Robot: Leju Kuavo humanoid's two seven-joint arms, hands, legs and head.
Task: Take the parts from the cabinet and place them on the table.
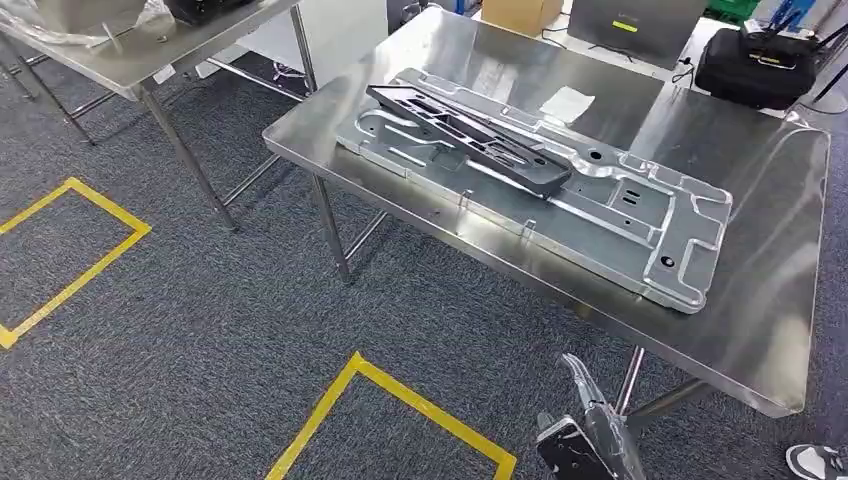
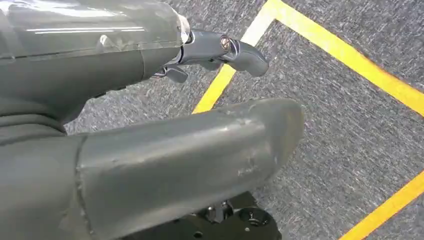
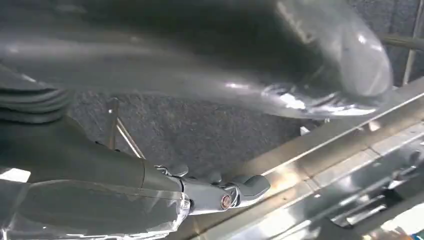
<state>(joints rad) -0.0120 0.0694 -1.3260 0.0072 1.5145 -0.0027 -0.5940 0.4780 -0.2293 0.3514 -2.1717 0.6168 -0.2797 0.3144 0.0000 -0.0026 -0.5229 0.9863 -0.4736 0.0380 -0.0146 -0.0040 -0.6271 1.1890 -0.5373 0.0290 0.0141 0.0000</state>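
A large silver stamped metal panel [image 1: 600, 215] lies flat on the steel table [image 1: 760, 300]. A long black part [image 1: 470, 135] rests on top of the panel toward its far end. My right hand [image 1: 588, 440] hangs low in front of the table's near edge and holds nothing. In the right wrist view that hand [image 3: 125, 175] has its fingers [image 3: 235, 190] stretched out just in front of the table's edge [image 3: 320, 155]. My left hand [image 2: 150, 140] hangs over the grey carpet with its fingers [image 2: 225, 50] apart and nothing in it.
A second steel table [image 1: 180, 40] stands at the back left. Yellow tape squares [image 1: 400, 395] mark the carpet in front of me. A black bag [image 1: 760, 65] and a cardboard box [image 1: 520, 12] sit behind the table. A person's shoe [image 1: 815, 460] is at the lower right.
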